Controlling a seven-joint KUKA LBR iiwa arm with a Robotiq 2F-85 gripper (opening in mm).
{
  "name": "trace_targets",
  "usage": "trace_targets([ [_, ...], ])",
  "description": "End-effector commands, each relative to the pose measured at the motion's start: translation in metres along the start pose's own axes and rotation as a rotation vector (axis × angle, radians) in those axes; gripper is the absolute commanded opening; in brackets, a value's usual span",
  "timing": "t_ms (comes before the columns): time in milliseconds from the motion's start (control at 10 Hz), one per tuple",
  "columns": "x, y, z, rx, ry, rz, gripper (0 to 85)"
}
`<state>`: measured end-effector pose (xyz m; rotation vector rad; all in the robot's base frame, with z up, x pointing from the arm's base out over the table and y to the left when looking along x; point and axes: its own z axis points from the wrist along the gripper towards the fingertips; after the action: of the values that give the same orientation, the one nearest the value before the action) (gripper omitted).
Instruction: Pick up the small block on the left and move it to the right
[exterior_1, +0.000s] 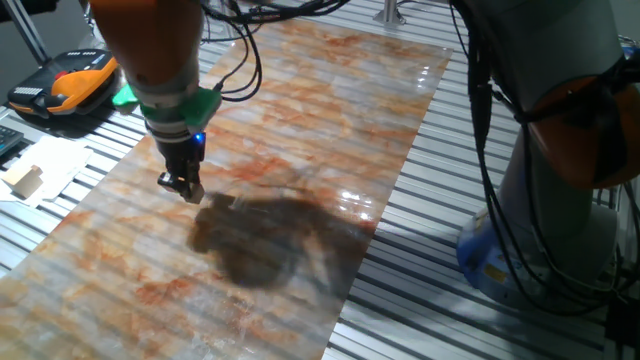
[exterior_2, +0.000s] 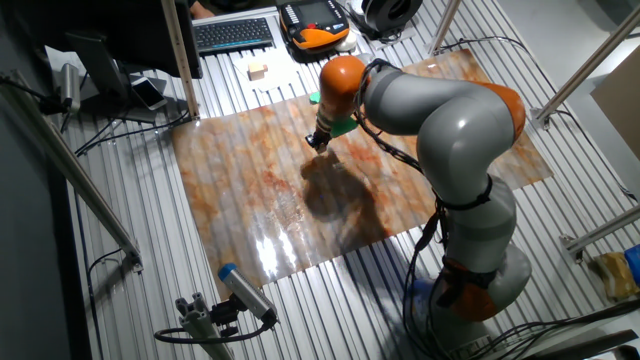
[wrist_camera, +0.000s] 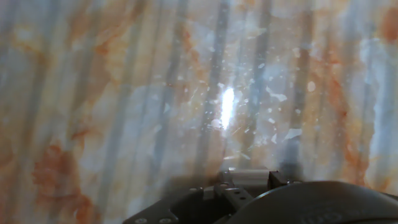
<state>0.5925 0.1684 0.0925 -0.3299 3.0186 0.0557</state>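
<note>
The dark two-finger tool (exterior_1: 182, 184) hangs low over the orange-and-white marbled tabletop (exterior_1: 300, 120), its jaws partly closed, most likely on an object. The small tan wooden block shows only faintly, at the claw tips.

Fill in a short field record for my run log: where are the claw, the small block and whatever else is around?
claw: pointing down, low over the marbled sheet, near its edge
claw state: partly closed, most likely on an object
small block: only faintly seen, most likely at the claw tips
larger pale block: off the sheet, on white paper
handset: orange and black, beyond the paper
shadow: dark patch on the sheet beside the claw
</note>
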Motion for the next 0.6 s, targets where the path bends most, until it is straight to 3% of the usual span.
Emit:
trace_targets([
  [0,0.0,0.0003,0.0,-0.017,0.004,0.007,0.0],
  [100,0.0,0.0003,0.0,-0.005,0.001,0.016,0.0],
  [200,0.0,0.0003,0.0,-0.014,0.006,0.016,0.0],
  [300,0.0,0.0003,0.0,-0.036,0.004,0.024,0.0],
  [500,-0.0049,0.0061,0.0046,-0.089,-0.028,0.055,0.0],
])
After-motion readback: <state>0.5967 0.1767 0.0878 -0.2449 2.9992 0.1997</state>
